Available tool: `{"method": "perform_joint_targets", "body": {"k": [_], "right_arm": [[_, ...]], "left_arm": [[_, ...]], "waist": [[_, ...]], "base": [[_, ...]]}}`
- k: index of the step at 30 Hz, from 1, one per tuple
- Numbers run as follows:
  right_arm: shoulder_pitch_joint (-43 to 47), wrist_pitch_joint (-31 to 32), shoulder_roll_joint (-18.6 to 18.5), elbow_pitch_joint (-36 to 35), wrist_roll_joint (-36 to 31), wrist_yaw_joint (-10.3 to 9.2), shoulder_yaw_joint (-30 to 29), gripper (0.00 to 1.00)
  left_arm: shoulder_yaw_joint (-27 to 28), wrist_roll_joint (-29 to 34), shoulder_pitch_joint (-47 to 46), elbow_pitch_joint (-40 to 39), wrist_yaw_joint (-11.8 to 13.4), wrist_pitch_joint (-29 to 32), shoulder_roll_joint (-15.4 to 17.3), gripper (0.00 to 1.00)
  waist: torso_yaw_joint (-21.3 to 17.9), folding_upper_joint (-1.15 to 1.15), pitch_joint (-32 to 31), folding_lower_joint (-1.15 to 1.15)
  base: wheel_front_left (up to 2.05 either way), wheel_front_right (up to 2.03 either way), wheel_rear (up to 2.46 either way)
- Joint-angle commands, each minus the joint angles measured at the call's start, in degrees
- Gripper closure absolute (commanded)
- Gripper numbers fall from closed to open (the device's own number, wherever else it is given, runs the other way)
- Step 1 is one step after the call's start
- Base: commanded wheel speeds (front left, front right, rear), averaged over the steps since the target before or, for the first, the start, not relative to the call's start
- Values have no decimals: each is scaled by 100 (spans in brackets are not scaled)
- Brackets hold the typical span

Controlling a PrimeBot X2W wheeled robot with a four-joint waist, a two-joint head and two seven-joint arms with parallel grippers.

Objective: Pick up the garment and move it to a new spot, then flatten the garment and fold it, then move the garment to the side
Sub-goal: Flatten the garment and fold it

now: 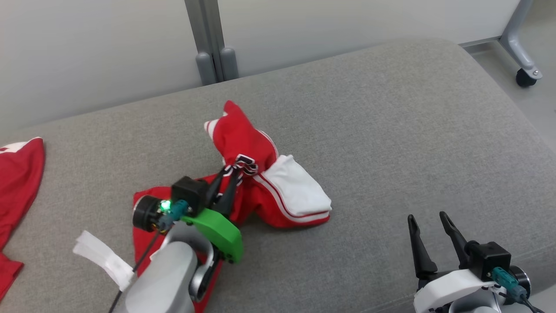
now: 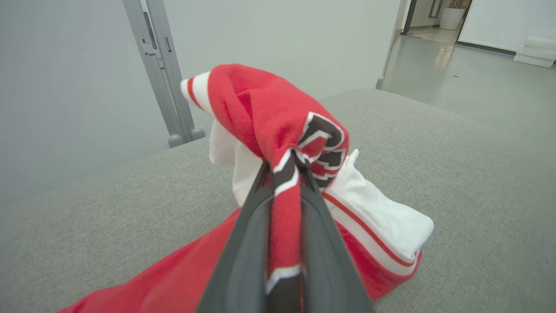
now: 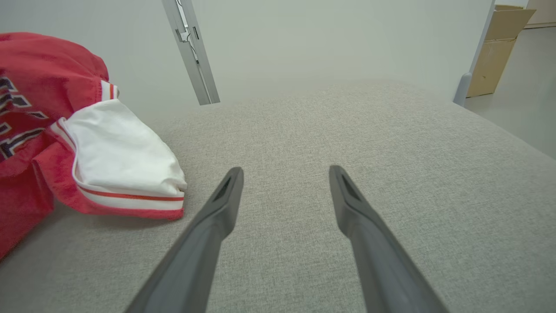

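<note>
Head view: a red-and-white jersey (image 1: 243, 139) lies bunched on a grey upholstered cushion (image 1: 391, 130), slightly left of its middle.
Left gripper (image 1: 234, 168): clenched on a raised fold of the jersey, right at the black-and-white lettering, where the cloth peaks.
Left wrist view: red cloth with a white stripe runs between the two dark fingers (image 2: 243, 243) (pinched from both sides).
Right gripper (image 1: 428, 219): released, its fingers spread and empty, at the near right, well apart from the jersey.
Right wrist view: the jersey's white part rests on the cushion, left of the spread fingers.
Far left edge: a second red garment (image 1: 17, 174) lies on the cushion, apart from the jersey.
Beyond the cushion: pale wall panels (image 1: 87, 52) and a grey post (image 1: 210, 43).
</note>
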Motion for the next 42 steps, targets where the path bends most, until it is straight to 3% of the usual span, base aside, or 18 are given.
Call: {"method": "perform_joint_targets", "body": {"k": [1, 8, 17, 25, 42], "right_arm": [[80, -19, -15, -8, 16, -2, -45, 0], [214, -19, -13, -71, -42, -2, -198, 0], [92, -19, -12, -57, -58, -2, -187, 0], [-124, -19, -12, -89, 33, -2, -27, 0], [-499, -19, -9, -211, 329, -2, 169, 0]], "left_arm": [[-128, 169, 182, -261, 103, -11, -13, 100], [-678, 492, 1175, -1868, 573, 630, 249, 100], [-401, 565, 903, -2660, 911, 958, 520, 100], [11, 505, -110, -1866, 869, 963, 541, 100], [382, 813, -2378, 1453, 454, 96, 1069, 100]], "waist": [[-73, 0, -171, 0], [-249, 0, -264, 0], [-420, 0, -181, 0], [-789, 0, 217, 0], [-1488, 0, 1425, 0]], "base": [[0, 0, 0], [0, 0, 0], [0, 0, 0], [0, 0, 0], [0, 0, 0]]}}
